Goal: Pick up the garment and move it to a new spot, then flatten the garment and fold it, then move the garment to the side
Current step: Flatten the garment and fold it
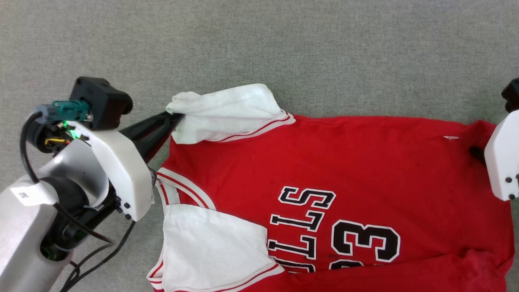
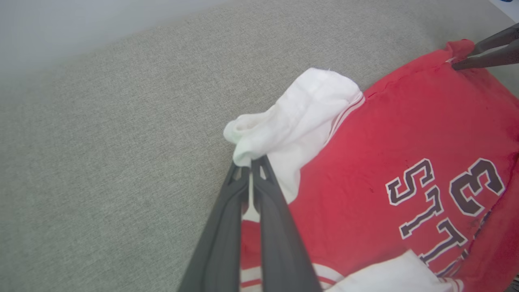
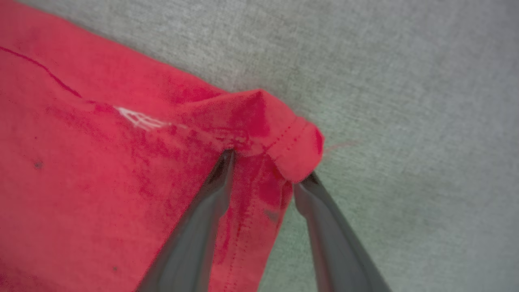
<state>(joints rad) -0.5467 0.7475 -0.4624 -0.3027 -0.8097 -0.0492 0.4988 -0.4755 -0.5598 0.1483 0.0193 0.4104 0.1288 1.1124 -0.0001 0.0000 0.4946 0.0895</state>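
Two far corners are the control points: the red jersey T-shirt with white sleeves, striped trim and black 23 lettering point(image 1: 344, 170) lies chest-up on the grey woven cloth surface point(image 1: 284, 48). Its collar is toward the robot's left and its hem toward the right, with the near edge doubled over the bottom of the lettering. The left gripper point(image 2: 249, 162), two long dark fingers, is clamped tight on the bunched cuff of the far white sleeve point(image 1: 227, 113). That gives a handle on the shoulder end, and the sleeve sits puffed up rather than flat. The right gripper point(image 3: 267, 166) has its jaws spread, one finger on top of the red cloth and the other just outside the rolled far hem corner point(image 3: 298, 152). The corner sits between them unpinched, so nothing is held on that side. My read: this is the fold step, with the arms at opposite ends of the far edge so they can bring it over toward the near side. The right needs to close on the hem first, else the left just drags the shirt sideways. Risk: the thin bunched cuff could slip or stretch instead of moving the body.
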